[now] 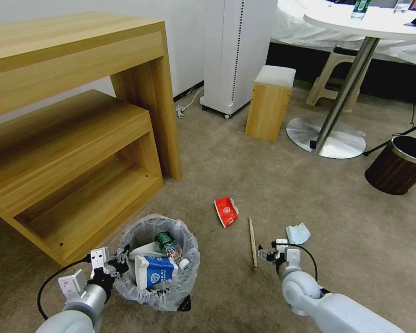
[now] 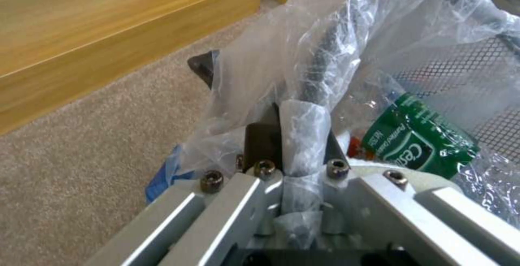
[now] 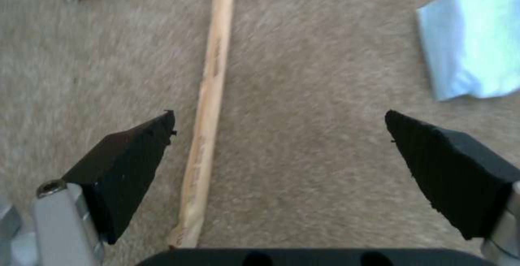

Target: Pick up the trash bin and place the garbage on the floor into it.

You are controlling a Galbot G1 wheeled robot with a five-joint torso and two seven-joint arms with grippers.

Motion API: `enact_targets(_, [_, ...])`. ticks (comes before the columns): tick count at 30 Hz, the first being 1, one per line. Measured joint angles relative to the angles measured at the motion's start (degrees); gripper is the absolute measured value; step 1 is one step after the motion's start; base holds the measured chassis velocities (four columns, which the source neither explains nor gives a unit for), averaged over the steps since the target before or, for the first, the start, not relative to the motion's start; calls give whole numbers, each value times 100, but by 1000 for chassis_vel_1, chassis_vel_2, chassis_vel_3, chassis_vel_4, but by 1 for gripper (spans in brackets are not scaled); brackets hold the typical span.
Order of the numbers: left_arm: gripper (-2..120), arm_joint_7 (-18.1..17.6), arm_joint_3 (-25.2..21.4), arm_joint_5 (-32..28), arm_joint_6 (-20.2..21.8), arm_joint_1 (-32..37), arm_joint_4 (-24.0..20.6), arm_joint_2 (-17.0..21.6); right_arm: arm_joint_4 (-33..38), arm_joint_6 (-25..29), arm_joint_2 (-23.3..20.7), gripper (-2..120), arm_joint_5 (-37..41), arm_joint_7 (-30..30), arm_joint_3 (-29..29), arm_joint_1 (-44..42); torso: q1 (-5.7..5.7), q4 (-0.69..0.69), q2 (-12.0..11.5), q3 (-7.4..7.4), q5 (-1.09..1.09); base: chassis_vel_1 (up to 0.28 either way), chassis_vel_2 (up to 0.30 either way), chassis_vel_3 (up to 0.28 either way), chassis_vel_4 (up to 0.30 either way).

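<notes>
Right gripper [image 3: 279,136] is low over the floor [image 1: 272,185], jaws spread wide apart and holding nothing. The wooden stick [image 3: 209,115] lies between its two black pads, much closer to one pad [image 3: 127,164] than the other, and not touching either as far as the wrist view tells. The stick is thin, pale and straight, flat on the beige carpet. Just beyond it sits a red wrapper [image 1: 226,211], and off to the right a pale blue mask [image 1: 298,233], crumpled and folded.

Left gripper [image 2: 300,136] is closed tight on the rim of the trash bin [image 1: 157,296], pinching liner plastic and black rim together. The bin is at lower left, beside the wooden shelf unit [image 1: 78,138], its whitish bag frilled over the edge. Inside, a green-label bottle [image 1: 167,244], a blue-white carton [image 1: 155,272] and something white underneath.
</notes>
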Motion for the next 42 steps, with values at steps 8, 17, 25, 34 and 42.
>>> enact_targets(8, [1, 13, 5, 11, -19, -19, 0, -17, -364, 68, 196, 96, -264, -76, -554, 247, 0, 0, 0, 0, 0, 0, 0, 0, 0])
enact_targets(17, [1, 14, 22, -17, -31, -50, -37, -5, -777, 280, 294, 88, -652, -216, -813, 292, 0, 0, 0, 0, 1, 0, 0, 0, 0])
enact_targets(25, [1, 26, 87, -20, -39, -63, -60, -14, -1149, 621, 388, 89, -1003, -456, -853, 319, 0, 0, 0, 0, 1, 0, 0, 0, 0])
enact_targets(34, [1, 28, 84, -44, -43, -60, -118, 0, -1376, 814, 436, 74, -1339, -509, -891, 296, 0, 0, 0, 0, 1, 0, 0, 0, 0])
enact_targets(42, [1, 28, 106, -65, -43, -67, -160, -14, -1526, 929, 451, 47, -1535, -520, -934, 312, 0, 0, 0, 0, 0, 0, 0, 0, 0])
